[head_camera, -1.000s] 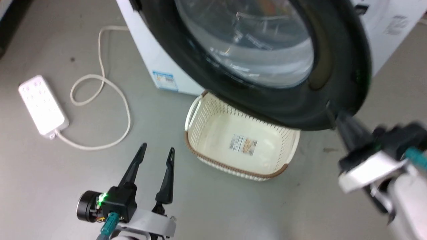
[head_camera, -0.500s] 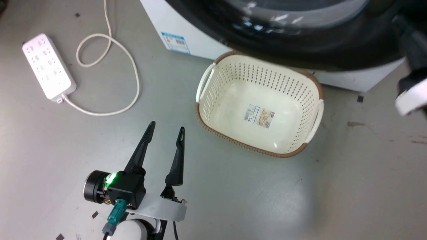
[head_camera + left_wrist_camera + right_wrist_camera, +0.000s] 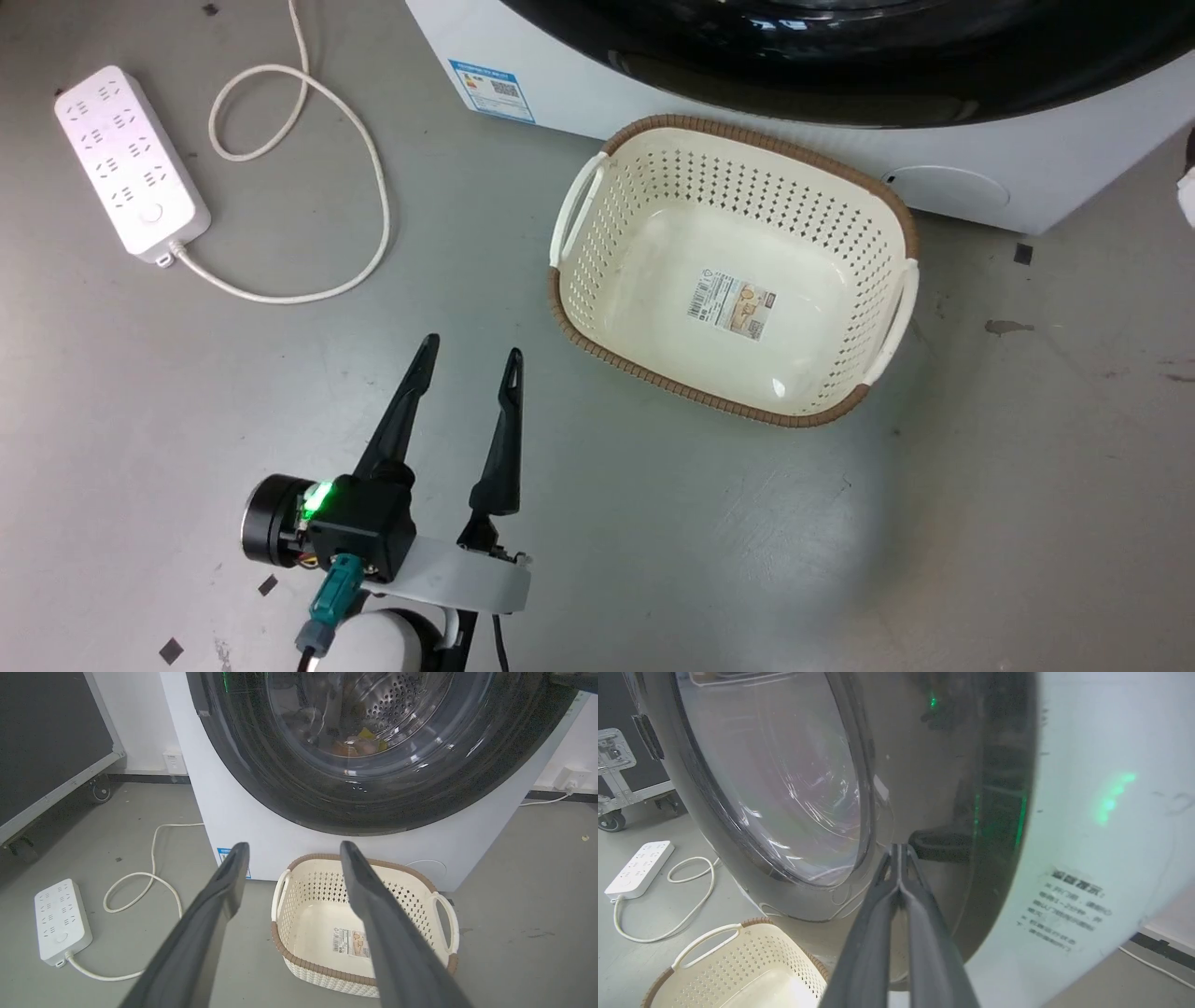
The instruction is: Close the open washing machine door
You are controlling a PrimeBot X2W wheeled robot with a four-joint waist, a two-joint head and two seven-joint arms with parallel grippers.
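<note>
Grey concrete floor (image 3: 840,560) is spreading before the white washing machine (image 3: 934,159), whose washing machine door (image 3: 840,56) is lying close against its front. I cannot tell whether it is latched.

My right claw (image 3: 899,847) is clenched, fingers pressed together and holding nothing. Its tips are pointing at the door's glossy black rim, beside the bulging glass window and near the rim's outer edge where the white front begins. Whether they are touching the rim I cannot tell.

My left claw (image 3: 471,347) is hanging released low over the floor, fingers spread, well apart from the door, which is sitting ahead of it and higher up in the left wrist view.

A cream perforated basket (image 3: 738,135) is standing on the floor just in front of the washer, under the door's lower rim and to the right of my left claw. A white power strip (image 3: 131,173) and its looping cable (image 3: 373,187) are lying off to the left, near the washer's corner. Bare floor is lying between the left claw and the basket, and between the left claw and the strip.
</note>
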